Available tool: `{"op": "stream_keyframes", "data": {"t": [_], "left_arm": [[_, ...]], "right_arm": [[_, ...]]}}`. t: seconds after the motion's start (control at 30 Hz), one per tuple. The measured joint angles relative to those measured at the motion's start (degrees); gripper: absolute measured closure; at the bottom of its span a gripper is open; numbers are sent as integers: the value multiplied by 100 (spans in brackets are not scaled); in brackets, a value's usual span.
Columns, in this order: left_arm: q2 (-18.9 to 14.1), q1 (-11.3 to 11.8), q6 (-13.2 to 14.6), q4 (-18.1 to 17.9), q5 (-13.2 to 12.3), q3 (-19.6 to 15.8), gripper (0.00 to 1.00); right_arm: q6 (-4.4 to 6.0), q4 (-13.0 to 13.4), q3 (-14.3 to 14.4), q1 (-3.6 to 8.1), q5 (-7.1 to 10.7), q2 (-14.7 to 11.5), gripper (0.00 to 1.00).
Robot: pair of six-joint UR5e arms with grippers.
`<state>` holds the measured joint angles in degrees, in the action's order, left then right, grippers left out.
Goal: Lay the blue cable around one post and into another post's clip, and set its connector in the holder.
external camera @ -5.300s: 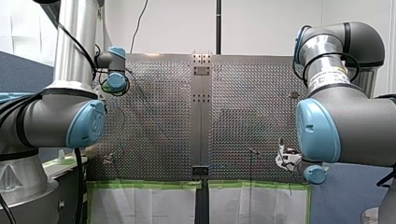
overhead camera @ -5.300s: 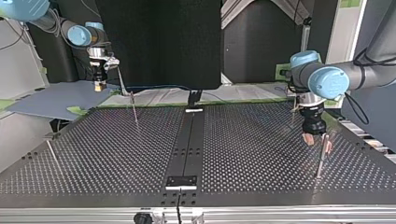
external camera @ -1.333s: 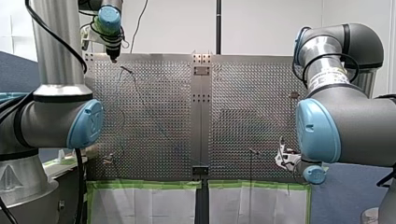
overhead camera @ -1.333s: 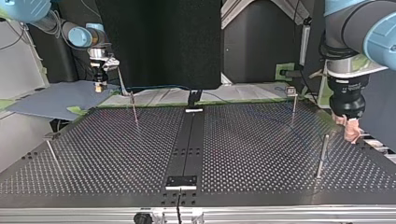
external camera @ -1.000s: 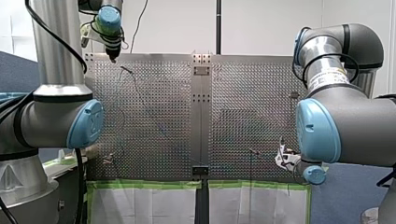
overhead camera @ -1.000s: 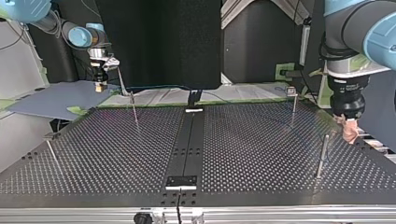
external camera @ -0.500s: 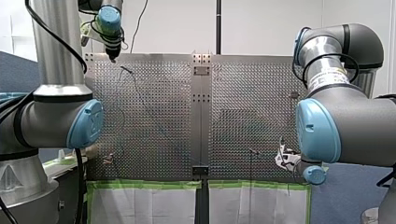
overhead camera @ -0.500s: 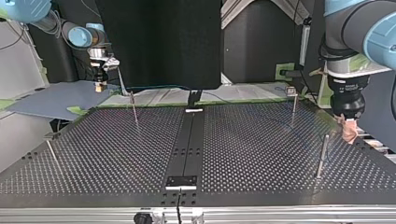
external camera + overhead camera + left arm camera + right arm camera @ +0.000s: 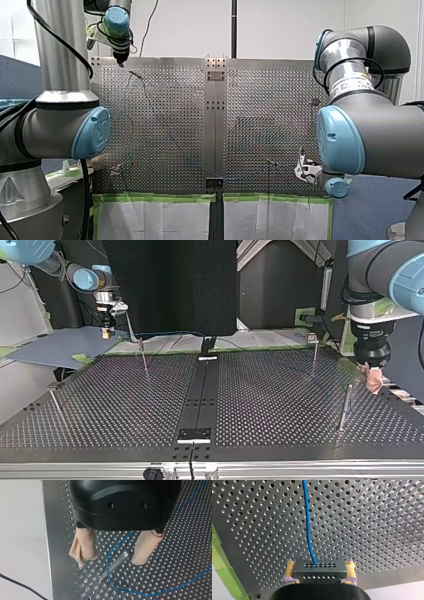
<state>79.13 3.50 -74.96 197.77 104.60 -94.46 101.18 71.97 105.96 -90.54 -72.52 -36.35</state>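
In the left wrist view my left gripper (image 9: 111,560) hangs open, and its beige-padded fingers (image 9: 83,548) straddle a plain metal post (image 9: 115,565). The blue cable (image 9: 117,585) curves around that post on the perforated plate. In the top view this gripper (image 9: 372,382) hovers at the right, just beyond the plain post (image 9: 346,407). My right gripper (image 9: 320,563) is shut on the black connector (image 9: 318,572), with the cable (image 9: 308,517) running out of its face. It is held off the plate's far edge at the top view's left (image 9: 106,332).
A post with a clip (image 9: 313,345) stands behind the plain one. Two more posts (image 9: 143,356) (image 9: 55,401) rise at the top view's left. A black block (image 9: 195,434) sits on the centre strip. Green tape (image 9: 222,577) lines the plate's edge.
Since the oldest frames my left gripper has risen from beside the plain post and shifted toward the top view's right. Over the last second nothing has visibly moved.
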Motion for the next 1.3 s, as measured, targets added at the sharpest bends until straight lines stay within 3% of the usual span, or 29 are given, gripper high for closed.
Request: {"op": "stream_keyframes", "data": {"t": [0.67,0.93,1.1,1.3], "left_arm": [[-1,-9,-2,0,-8,-22,0],[-198,-197,79,-178,-396,-415,0],[-324,-445,-164,-465,-702,-722,0],[-70,-786,-506,-812,-1003,-1070,0]], "right_arm": [[0,2,0,13,0,8,98],[14,8,-1,10,0,8,98],[17,10,-4,-4,0,10,98],[18,-5,-7,8,0,9,98]]}}
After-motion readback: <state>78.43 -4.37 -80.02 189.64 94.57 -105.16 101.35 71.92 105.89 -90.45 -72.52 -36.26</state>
